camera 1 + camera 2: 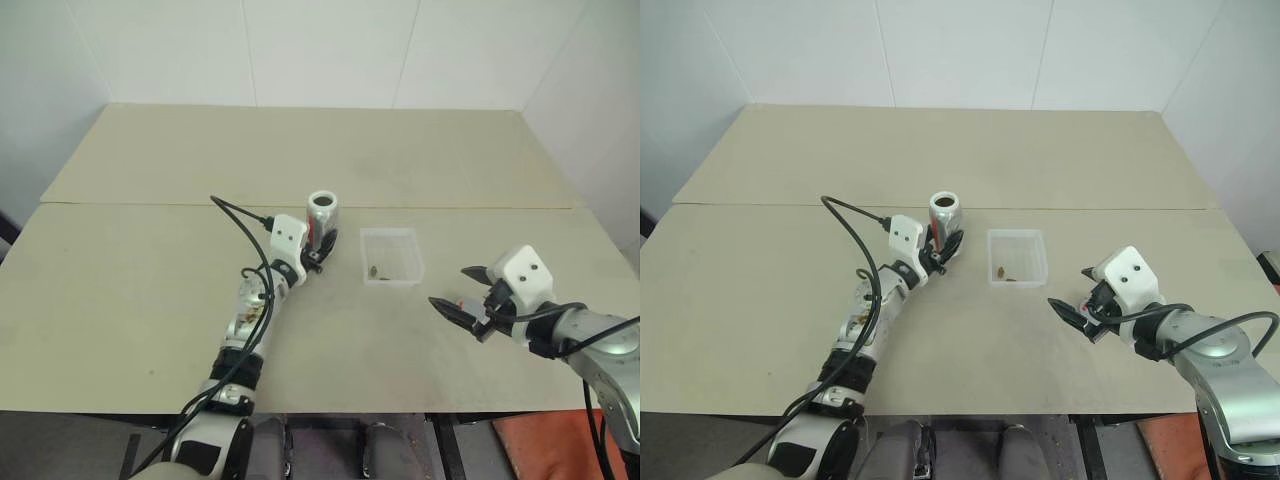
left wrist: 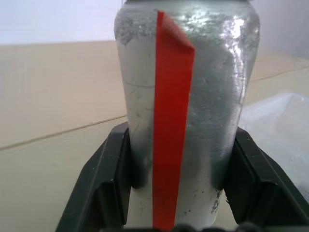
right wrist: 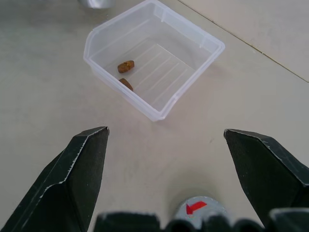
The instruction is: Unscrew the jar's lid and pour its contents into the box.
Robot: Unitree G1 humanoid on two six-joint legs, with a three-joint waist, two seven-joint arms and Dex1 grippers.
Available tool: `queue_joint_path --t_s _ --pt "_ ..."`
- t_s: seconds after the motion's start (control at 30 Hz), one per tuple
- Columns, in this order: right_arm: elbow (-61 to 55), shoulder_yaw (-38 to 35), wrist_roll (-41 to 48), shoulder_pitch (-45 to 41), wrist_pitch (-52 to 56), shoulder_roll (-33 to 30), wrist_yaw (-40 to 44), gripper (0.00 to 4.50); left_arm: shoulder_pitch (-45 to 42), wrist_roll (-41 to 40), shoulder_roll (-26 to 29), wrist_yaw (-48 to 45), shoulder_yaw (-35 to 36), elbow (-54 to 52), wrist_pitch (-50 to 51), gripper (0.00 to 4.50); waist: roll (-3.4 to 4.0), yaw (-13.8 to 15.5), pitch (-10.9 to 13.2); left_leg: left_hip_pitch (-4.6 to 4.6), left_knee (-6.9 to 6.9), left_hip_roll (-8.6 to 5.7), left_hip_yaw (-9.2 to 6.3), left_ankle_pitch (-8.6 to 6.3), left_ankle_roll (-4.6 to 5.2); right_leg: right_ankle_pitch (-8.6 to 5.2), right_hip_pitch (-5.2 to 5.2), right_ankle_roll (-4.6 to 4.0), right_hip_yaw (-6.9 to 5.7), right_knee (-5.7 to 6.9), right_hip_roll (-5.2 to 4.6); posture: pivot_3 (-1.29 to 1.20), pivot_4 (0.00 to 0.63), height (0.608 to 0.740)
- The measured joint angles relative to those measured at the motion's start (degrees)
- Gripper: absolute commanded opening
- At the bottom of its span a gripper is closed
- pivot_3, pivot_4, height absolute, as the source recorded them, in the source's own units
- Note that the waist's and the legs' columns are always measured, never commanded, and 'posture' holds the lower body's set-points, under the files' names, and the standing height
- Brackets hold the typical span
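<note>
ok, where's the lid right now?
The lid lies on the table between the open right claw's fingers, just right of the box.

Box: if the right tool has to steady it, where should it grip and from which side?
Pinch one thin wall of the box, one finger inside and one outside, coming down from above on the side facing the open right tool. The open top and thin upright walls suit a rim pinch. That side is also away from the left tool holding the jar.

Bright, even light (perhaps overhead)
</note>
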Motion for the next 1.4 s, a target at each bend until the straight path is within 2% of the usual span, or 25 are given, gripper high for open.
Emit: queue_joint_path --t_s 0.3,0.5,0.53,0.57,1.0,1.23,1.4 --pt "0.3 0.5 -1.0 0.2 -0.3 0.0 0.3 4.44 3.4 -0.6 -0.6 2.2 0.2 -3.4 2.4 2.23 0.04 0.1 0.0 0.06 0.00 0.00 0.00 -0.04 0.06 0.00 0.06 0.00 0.00 -0.06 -0.02 0.00 0.150 0.740" --pt "0.5 0.7 -1.3 0.1 -0.8 0.0 0.8 4.50 5.0 -1.8 -0.8 3.7 0.5 -3.7 4.0 4.14 0.05 0.0 -0.1 0.11 -0.01 0.00 0.01 -0.04 0.07 0.00 0.07 0.00 0.02 -0.10 -0.02 0.00 0.150 0.740" --pt "0.5 0.7 -1.3 0.1 -0.8 0.0 0.9 4.50 5.4 -2.0 -0.7 3.6 0.5 -3.7 4.1 4.39 0.05 0.0 -0.1 0.11 -0.01 0.00 0.01 -0.04 0.07 0.00 0.07 0.00 0.02 -0.10 -0.02 0.00 0.150 0.740" --pt "0.6 0.7 -1.3 0.1 -0.8 0.0 0.9 4.50 5.6 -2.2 -0.6 3.4 0.5 -3.8 4.1 4.45 0.05 0.0 -0.1 0.11 -0.01 0.00 0.01 -0.04 0.07 0.00 0.07 0.00 0.02 -0.10 -0.02 0.00 0.150 0.740" --pt "2.3 1.5 -2.3 -0.3 -2.8 0.0 1.3 4.50 10.5 -4.0 2.8 2.5 0.5 -14.2 10.8 4.45 0.05 -0.1 -0.1 0.12 -0.03 0.01 0.01 -0.05 0.08 0.00 0.06 0.00 0.04 -0.11 -0.02 0.00 0.150 0.740" --pt "4.0 3.1 -3.4 -2.2 -3.6 0.0 2.1 4.50 19.7 -7.8 11.0 -3.5 1.4 -27.7 17.3 4.45 0.09 -0.2 -0.1 0.15 -0.07 0.03 0.03 -0.05 0.07 -0.01 0.05 -0.01 0.09 -0.11 -0.02 0.00 0.150 0.740" --pt "4.7 3.4 -3.5 -2.2 -4.2 -0.6 3.3 4.50 28.1 -16.6 21.0 -13.2 6.7 -37.1 20.5 4.45 0.13 -0.2 -0.1 0.18 -0.11 0.13 0.05 -0.05 0.07 -0.03 0.03 -0.06 0.10 -0.12 -0.02 0.00 0.150 0.740"
